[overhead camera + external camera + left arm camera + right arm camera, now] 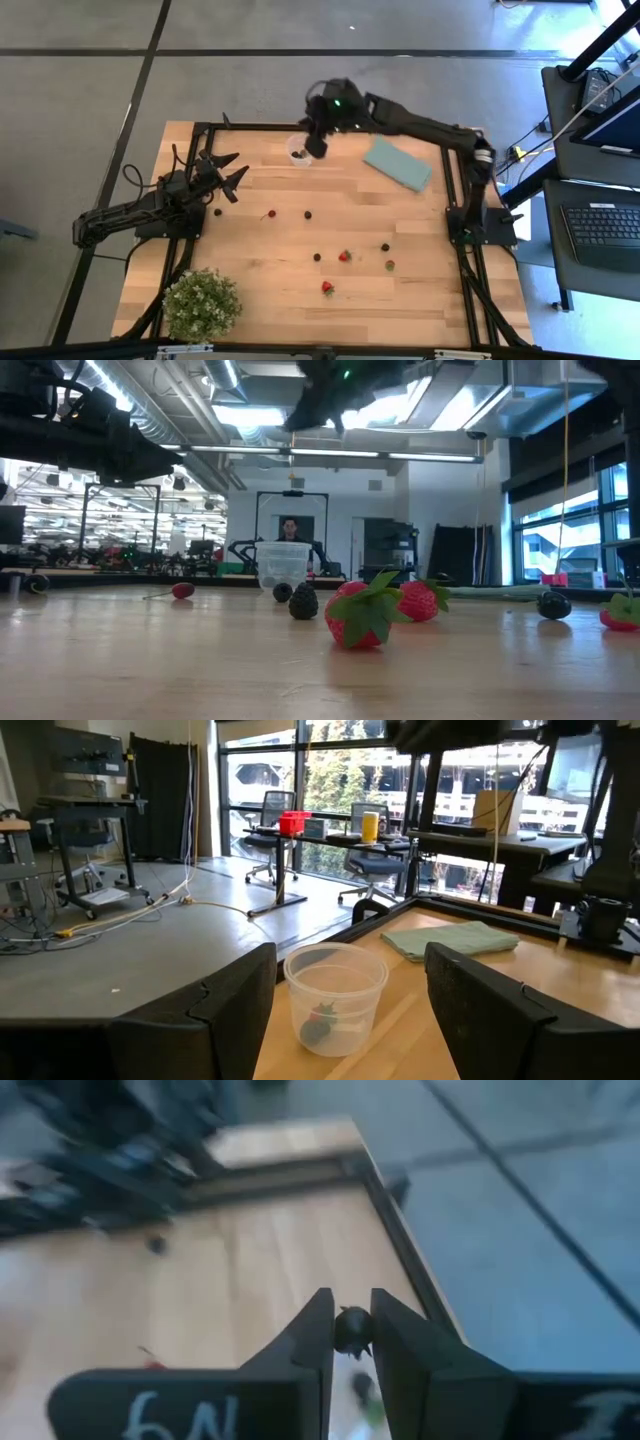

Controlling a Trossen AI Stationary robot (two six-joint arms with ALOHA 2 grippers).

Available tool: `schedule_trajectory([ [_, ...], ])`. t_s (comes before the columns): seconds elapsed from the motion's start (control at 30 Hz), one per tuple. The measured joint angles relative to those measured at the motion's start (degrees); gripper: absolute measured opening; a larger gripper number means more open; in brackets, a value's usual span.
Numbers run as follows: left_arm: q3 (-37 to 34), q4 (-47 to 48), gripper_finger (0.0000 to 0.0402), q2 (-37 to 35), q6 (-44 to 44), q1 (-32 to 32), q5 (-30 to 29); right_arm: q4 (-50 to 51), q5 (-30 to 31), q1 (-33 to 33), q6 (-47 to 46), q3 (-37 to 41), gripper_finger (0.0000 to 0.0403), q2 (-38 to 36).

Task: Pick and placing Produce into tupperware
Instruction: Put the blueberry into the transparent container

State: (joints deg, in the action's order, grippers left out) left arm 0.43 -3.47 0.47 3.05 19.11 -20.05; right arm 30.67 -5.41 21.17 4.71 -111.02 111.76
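The tupperware, a small clear round cup, stands near the table's far edge; in the left wrist view the cup has a piece of produce lying on its bottom. My right gripper hangs above it, shut on a small dark berry; the high view shows that gripper right over the cup. Several red, dark and green pieces lie loose on the wood. My left gripper waits open at the table's left, level, its fingers framing the cup from a distance. My right gripper pinches the dark berry's two sides between its two fingers, just behind their tips. The fingers slant downward from the table's right side. The berry is lifted clear, high over the table by the tupperware.
A flat teal piece lies right of the cup. A leafy potted plant stands at the near left corner. Strawberries and blackberries are scattered over the table's middle and near half. A black frame rims the table.
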Motion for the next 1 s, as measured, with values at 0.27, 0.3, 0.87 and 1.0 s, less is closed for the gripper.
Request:
schedule_trajectory([
  [0.27, 0.0, 0.0, 0.0247, 0.0, 0.0, 0.0, 0.0, 11.2, -0.1, 3.9, 1.7, -12.6, 0.0053, 14.4],
  [0.3, 0.0, 0.0, 0.0247, 0.0, 0.0, 0.0, 0.0, 12.0, -0.2, 4.1, 1.8, -13.4, 0.0053, 16.1],
  [0.87, 0.0, 0.0, 0.0247, 0.0, -0.2, 0.0, 0.0, 14.8, -0.7, 4.6, 3.1, -14.7, 0.0065, 24.7],
  [1.0, 0.0, 0.0, 0.0247, 0.0, -0.2, 0.0, 0.0, 14.3, -0.7, 4.6, 3.1, -14.8, 0.0074, 24.6],
])
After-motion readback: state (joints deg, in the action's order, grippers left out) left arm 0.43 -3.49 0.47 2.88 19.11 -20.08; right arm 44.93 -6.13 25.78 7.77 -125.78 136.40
